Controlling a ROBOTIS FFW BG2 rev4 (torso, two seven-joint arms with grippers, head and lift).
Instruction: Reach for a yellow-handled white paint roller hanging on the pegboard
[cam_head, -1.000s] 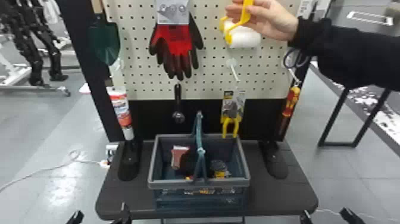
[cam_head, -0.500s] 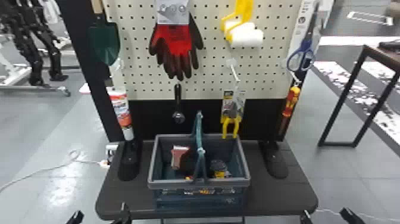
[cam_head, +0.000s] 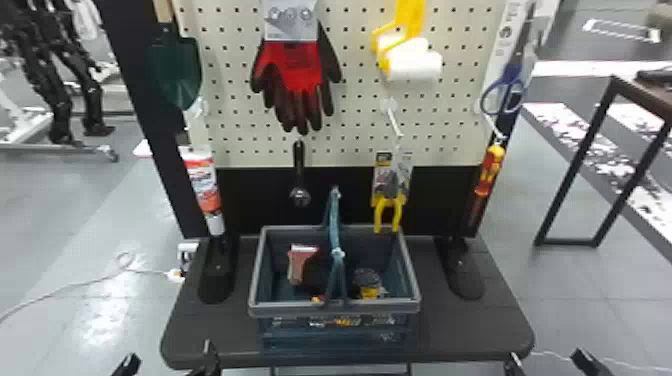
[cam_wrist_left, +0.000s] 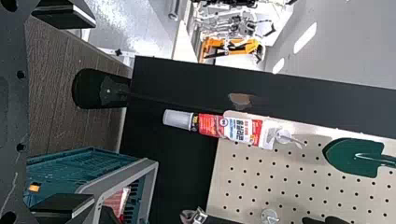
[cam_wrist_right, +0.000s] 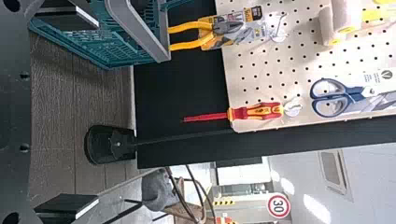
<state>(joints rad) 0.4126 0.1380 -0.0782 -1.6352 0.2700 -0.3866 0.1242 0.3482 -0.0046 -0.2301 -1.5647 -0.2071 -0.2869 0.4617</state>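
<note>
The paint roller (cam_head: 412, 62), white with a yellow handle, hangs high on the right half of the pegboard (cam_head: 230, 110). In the right wrist view its white roller (cam_wrist_right: 343, 21) is at the far upper side. My left gripper (cam_head: 167, 365) stands open at the bottom edge, in front of the table's left corner. My right gripper (cam_head: 545, 362) is open at the bottom edge by the right corner. Both are well below and away from the roller. The wrist views show the left gripper (cam_wrist_left: 63, 112) and the right gripper (cam_wrist_right: 67, 112) with widely parted fingers and nothing between them.
A basket (cam_head: 257, 270) with a raised handle and several items stands mid-table (cam_head: 465, 325). Around the roller hang gloves (cam_head: 297, 65), scissors (cam_head: 505, 95), pliers (cam_head: 387, 205) and a screwdriver (cam_head: 487, 172). Farther left are a trowel (cam_head: 175, 70), a tube (cam_head: 202, 182) and a wrench (cam_head: 300, 195).
A person's hand, at the roller one second ago, has let go and withdrawn to the right. The roller now hangs by itself; both grippers have kept still.
</note>
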